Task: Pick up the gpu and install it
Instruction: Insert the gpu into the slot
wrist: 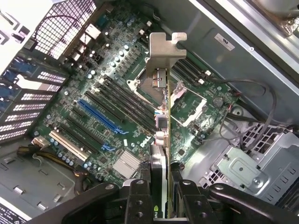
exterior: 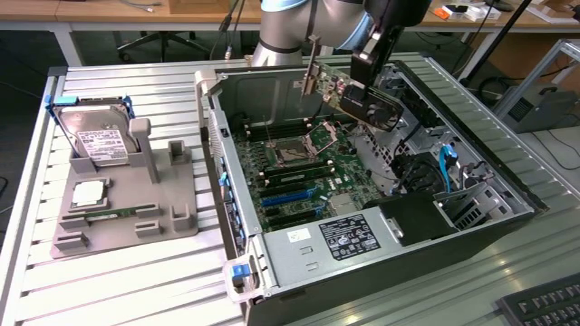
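The gpu hangs tilted in the air above the open computer case, over the back part of the motherboard. It has a dark face and a silver end bracket at its raised end, toward the case's rear wall. My gripper is shut on the card's upper edge. In the wrist view the gpu is seen edge-on between my fingers, with its bracket far from the gripper. Below it lie the motherboard and its blue expansion slots.
At the exterior view's left, a grey fixture holds a hard drive, a processor and a RAM stick. The power supply fills the case's near end, the drive cage its right. A keyboard lies at the lower right.
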`<move>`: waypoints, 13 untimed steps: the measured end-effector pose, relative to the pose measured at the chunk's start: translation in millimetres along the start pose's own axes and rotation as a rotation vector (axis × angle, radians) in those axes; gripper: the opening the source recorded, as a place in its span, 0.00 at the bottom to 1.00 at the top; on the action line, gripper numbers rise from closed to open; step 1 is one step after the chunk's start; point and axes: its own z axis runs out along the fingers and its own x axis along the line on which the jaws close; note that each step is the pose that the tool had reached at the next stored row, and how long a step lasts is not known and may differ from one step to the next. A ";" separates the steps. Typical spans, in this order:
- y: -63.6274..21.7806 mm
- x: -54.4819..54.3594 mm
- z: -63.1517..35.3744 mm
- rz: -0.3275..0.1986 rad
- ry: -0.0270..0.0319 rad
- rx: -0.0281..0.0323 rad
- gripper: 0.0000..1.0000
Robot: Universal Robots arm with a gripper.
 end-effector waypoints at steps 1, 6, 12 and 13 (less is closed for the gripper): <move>0.0 0.0 0.0 -0.007 -0.0001 -0.0002 0.27; 0.0 0.1 0.1 -0.060 -0.0002 -0.0015 0.27; -0.1 0.1 0.2 -0.109 -0.0004 -0.0027 0.27; -0.1 0.1 0.3 -0.115 -0.0005 -0.0029 0.27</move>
